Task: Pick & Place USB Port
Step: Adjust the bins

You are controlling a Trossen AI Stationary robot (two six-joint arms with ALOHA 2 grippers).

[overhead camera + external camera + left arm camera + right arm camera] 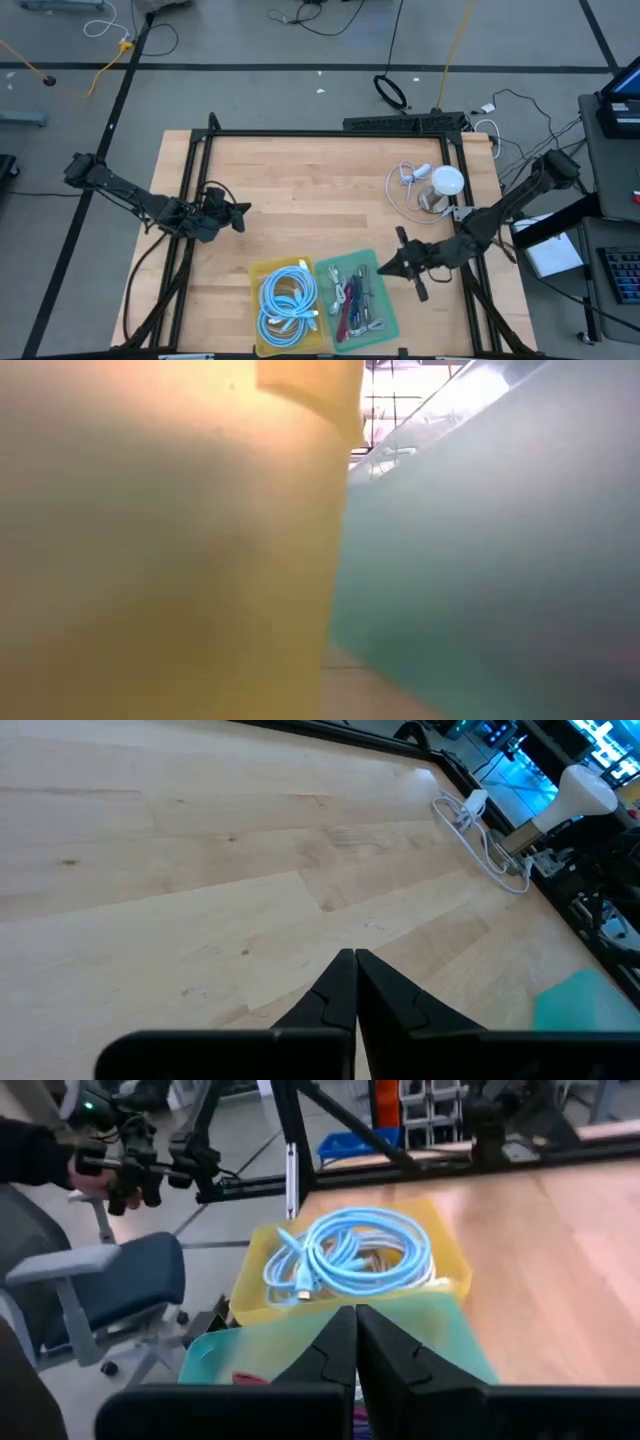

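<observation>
A white cable [408,188] with a small white plug block [474,802] lies looped on the table's far right part, beside a white round-topped object [446,181]. My right gripper [384,268] is shut and hovers at the green tray's [357,297] right edge; in the right wrist view its fingers [355,1320] point over that tray toward the yellow tray [250,1295]. My left gripper [241,210] is shut over bare wood at the table's left, far from the cable. Its tips [355,960] hold nothing.
The yellow tray [262,320] holds coiled light-blue cables [288,298]; the green tray holds red, white and black cables [350,300]. Both stand at the near edge and fill the low view. A black frame [330,133] borders the table. A chair [100,1280] stands beyond.
</observation>
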